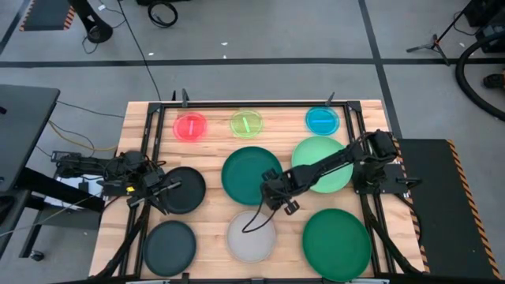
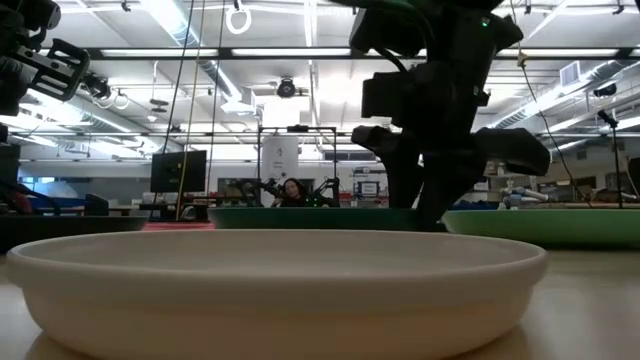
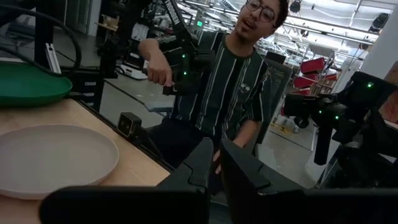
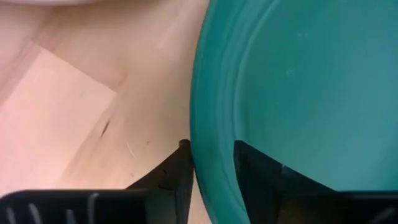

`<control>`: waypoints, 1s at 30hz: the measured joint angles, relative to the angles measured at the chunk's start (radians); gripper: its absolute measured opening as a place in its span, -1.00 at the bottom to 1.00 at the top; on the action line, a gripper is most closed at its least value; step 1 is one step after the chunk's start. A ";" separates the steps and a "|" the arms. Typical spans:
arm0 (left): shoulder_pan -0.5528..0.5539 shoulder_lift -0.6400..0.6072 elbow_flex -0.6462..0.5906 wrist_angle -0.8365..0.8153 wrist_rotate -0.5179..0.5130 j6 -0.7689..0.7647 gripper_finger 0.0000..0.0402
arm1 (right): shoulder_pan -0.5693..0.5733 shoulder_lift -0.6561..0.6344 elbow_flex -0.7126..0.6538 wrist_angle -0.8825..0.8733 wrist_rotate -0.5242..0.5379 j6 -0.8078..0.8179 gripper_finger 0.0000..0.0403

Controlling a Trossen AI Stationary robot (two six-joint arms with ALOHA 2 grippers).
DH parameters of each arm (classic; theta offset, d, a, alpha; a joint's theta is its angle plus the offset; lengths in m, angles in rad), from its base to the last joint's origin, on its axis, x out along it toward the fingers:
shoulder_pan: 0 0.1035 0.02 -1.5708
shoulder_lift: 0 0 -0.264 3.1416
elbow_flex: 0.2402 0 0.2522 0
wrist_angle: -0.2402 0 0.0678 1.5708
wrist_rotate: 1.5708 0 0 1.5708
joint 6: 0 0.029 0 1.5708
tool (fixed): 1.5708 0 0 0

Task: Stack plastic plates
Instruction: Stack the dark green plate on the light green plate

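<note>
A dark green plate (image 1: 251, 173) lies at the table's middle. My right gripper (image 1: 278, 196) is at its near right rim, closing on that rim (image 4: 211, 168). A mint plate (image 1: 323, 162) lies under the right arm. Another dark green plate (image 1: 337, 244) and a pale grey plate (image 1: 252, 236) lie near the front edge. Two black plates (image 1: 185, 189) (image 1: 169, 247) lie at the left. Small red (image 1: 190, 126), yellow-green (image 1: 246, 124) and blue (image 1: 322, 120) plates lie in a row at the far edge. My left gripper (image 3: 217, 163) is shut and empty, raised above the upper black plate. My right gripper has the dark green plate's rim (image 4: 208, 158) between its two fingers, one finger (image 4: 181, 171) outside the rim on the wood and one (image 4: 261, 171) inside over the plate's floor. The fingers come from above, pointing down. The plate lies flat on the table.
A dark frame runs round the wooden table (image 1: 213, 213). A person (image 3: 230, 81) stands beyond the table, in the left wrist view. The pale grey plate (image 2: 280, 280) fills the foreground of the low view. Bare wood shows between the plates.
</note>
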 joint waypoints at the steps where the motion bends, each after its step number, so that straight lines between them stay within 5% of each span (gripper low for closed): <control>1: 0.000 0.000 0.000 0.000 0.000 0.000 -0.81 | -0.003 0.000 -0.001 -0.001 -0.007 0.000 -0.44; 9: 0.000 0.000 0.000 0.000 0.000 0.000 -0.81 | -0.005 -0.003 0.001 0.017 -0.025 -0.009 -0.93; 15: 0.000 0.000 0.000 0.000 0.000 0.000 -0.81 | 0.092 -0.039 0.036 -0.128 0.184 0.080 -0.94; 24: 0.000 0.000 0.000 0.000 0.000 0.000 -0.81 | 0.233 -0.220 0.102 -0.602 0.325 0.804 -0.94; 30: 0.000 0.000 0.000 0.000 0.000 0.000 -0.81 | 0.257 -0.339 -0.021 -0.753 0.306 1.284 -0.94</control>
